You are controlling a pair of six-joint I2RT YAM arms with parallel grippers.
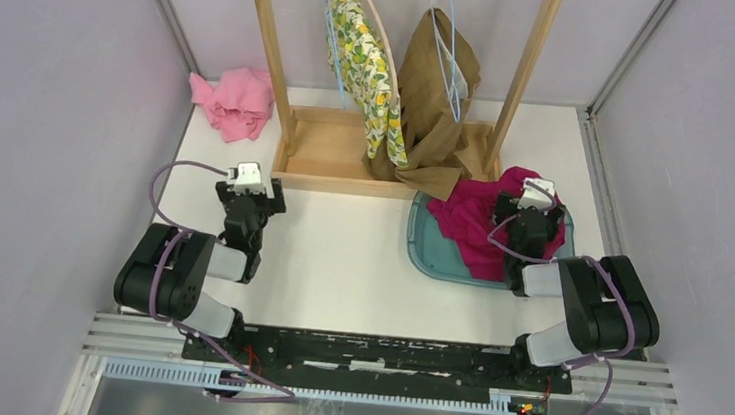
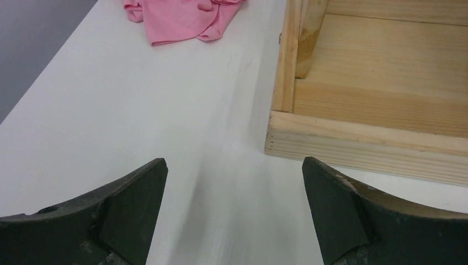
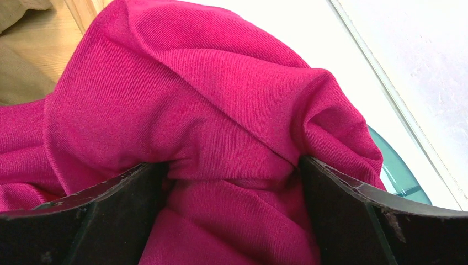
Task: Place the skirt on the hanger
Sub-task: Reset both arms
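Skirt (image 3: 209, 99) bunched between spread right gripper (image 3: 232, 165); left gripper (image 2: 234, 165) spread above table (image 2: 138, 99).

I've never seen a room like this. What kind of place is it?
Probably a robot test booth: plain grey walls around a white table, two robot arms bolted at its edge, and a wooden rack of hung clothes.

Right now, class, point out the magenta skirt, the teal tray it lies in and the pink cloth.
magenta skirt (image 1: 472, 227), top view, on its left folds.
teal tray (image 1: 422, 250), top view, on the bare near-left corner.
pink cloth (image 1: 235, 103), top view, on the middle of the heap.
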